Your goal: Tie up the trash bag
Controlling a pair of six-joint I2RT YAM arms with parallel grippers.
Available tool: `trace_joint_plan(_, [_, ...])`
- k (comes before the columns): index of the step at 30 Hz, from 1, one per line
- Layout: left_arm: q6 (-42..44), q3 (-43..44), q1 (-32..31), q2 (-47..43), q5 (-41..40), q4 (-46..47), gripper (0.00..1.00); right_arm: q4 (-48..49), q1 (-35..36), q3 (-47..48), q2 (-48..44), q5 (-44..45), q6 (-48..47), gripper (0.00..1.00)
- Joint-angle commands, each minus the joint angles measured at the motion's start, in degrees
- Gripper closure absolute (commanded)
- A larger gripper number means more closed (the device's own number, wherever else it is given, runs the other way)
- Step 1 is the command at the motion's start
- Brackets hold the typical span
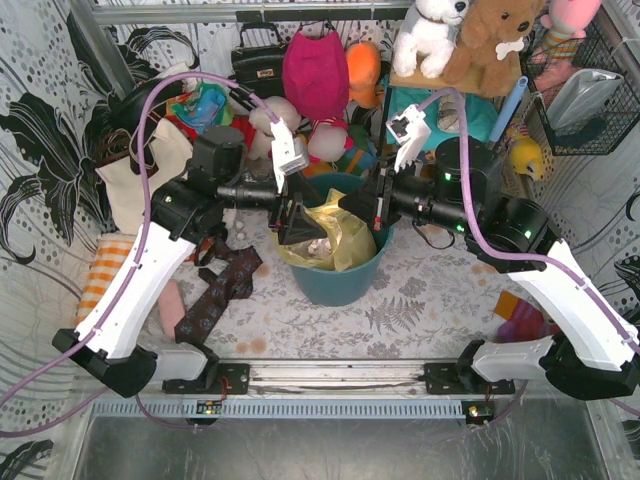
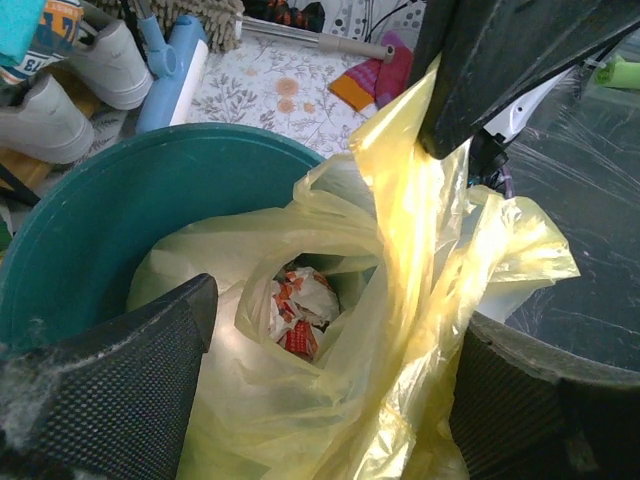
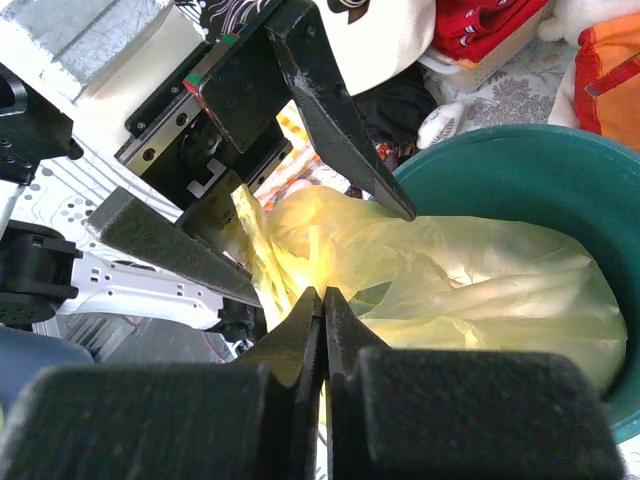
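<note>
Right pincer [image 3: 322, 296] tight on crinkly translucent yellow trash bag [image 3: 470, 280], red-white paper [image 2: 300, 310] inside; left pincer [image 3: 335, 256] spread.

My trash bag [image 2: 420, 300] was a translucent yellow, and the crumpled paper [image 2: 300, 310] inside it showed white with red-orange print. The bin [image 1: 345, 280] around it was teal. My two arms [image 1: 140, 290] were white with black joints, and their cables [image 1: 150, 150] purple. The tablecloth [image 1: 400, 310] was pale with a grey fern print, the curtain [image 1: 40, 120] white with black flowers and dots. A necktie [image 1: 215, 290] was dark brown with a small pattern, and a folded cloth [image 1: 105, 270] was striped orange and white.
</note>
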Motion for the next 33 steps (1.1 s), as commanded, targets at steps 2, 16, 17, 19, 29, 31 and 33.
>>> trace_joint_plan(2, [-0.32, 1.80, -0.02, -3.94, -5.25, 2.53, 0.08, 1.59, 0.16, -0.79, -1.89, 0.99, 0.00, 1.00])
trace_joint_plan(16, [2.06, -2.53, -0.05, -10.97, -3.52, 3.93, 0.19, 1.86, 0.17, -0.93, -1.79, 0.69, 0.08, 1.00])
trace_joint_plan(17, [2.07, -2.36, -0.06, -10.77, -3.19, 4.02, 0.18, 2.04, 0.12, -1.09, -1.83, 0.68, 0.15, 1.00])
trace_joint_plan(19, [2.19, -1.94, -0.05, -10.61, -1.83, 4.15, 0.14, 2.04, 0.16, -1.25, -1.83, 0.77, 0.13, 1.00])
trace_joint_plan(29, [2.86, -1.69, 0.00, -11.33, -0.30, 4.87, 0.62, 2.01, 0.16, -1.36, -1.92, 0.88, 0.46, 1.00])
trace_joint_plan(31, [2.45, -1.67, -0.06, -11.66, -0.44, 5.66, 0.63, 1.91, 0.12, -1.30, -1.86, 0.86, 0.55, 1.00])
trace_joint_plan(33, [1.72, -1.76, -0.05, -11.88, -1.05, 6.77, 0.68, 2.05, 0.17, -1.27, -1.92, 0.79, 0.72, 1.00])
